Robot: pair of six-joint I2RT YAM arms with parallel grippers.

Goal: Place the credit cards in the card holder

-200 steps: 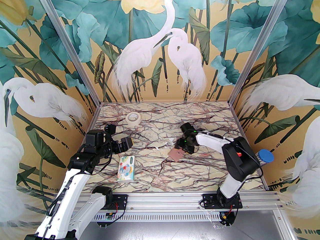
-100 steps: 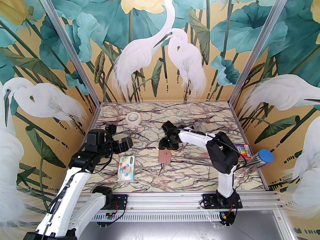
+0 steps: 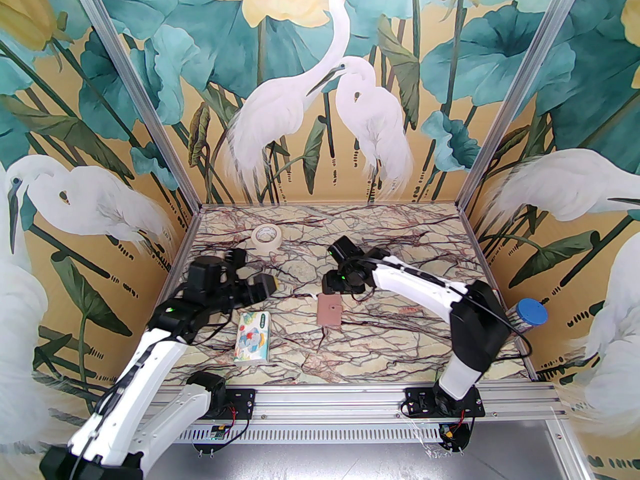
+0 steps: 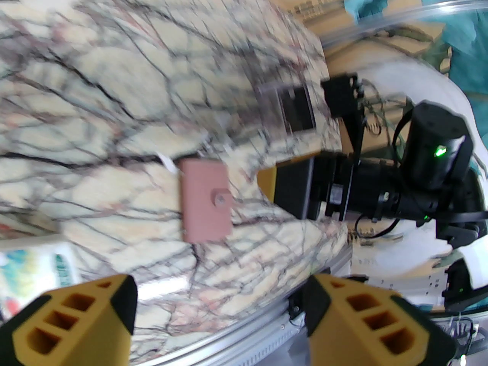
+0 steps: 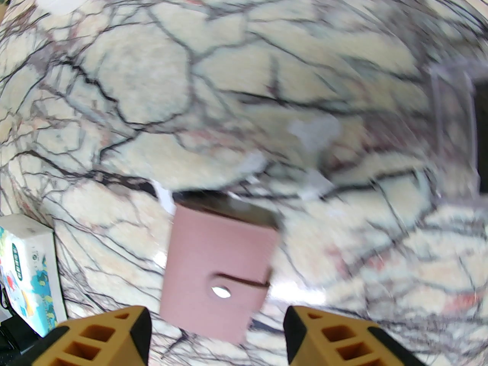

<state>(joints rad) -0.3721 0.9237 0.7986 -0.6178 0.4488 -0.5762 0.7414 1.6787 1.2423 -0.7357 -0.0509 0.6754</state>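
1. Found the card holder (image 3: 329, 312) lying flat near the middle of the marble table (image 3: 400, 348), long sides running from near to far. Noted it closed, with a short tab and a round snap (image 5: 220, 291) on the upper face.
2. Found the right gripper (image 3: 332, 288) poised just beyond the far short edge of the card holder, low over the table. Noted both yellow fingers (image 5: 106, 337) spread wider than the card holder and clear of its sides, pinching nothing.
3. Found the left gripper (image 4: 221, 290) hovering above the left part of the table, aimed towards the card holder and well apart from it. Noted its claw spread, gripping nothing.
4. Observed a clear box (image 4: 268, 101) on the table beyond the card holder, close to the right arm's wrist, with a dark card (image 4: 297, 109) seemingly inside. Blurred by motion in both wrist views, so unable to confirm the count or any other colours.
5. Noted a cartoon-printed tissue pack (image 3: 253, 337) lying flat to the left of the card holder, apart from it and nearer the left arm.
6. Noted a roll of pale tape (image 3: 265, 238) towards the far left of the table, and a blue-capped clear tube (image 3: 530, 313) at the right edge, behind the right arm's elbow.
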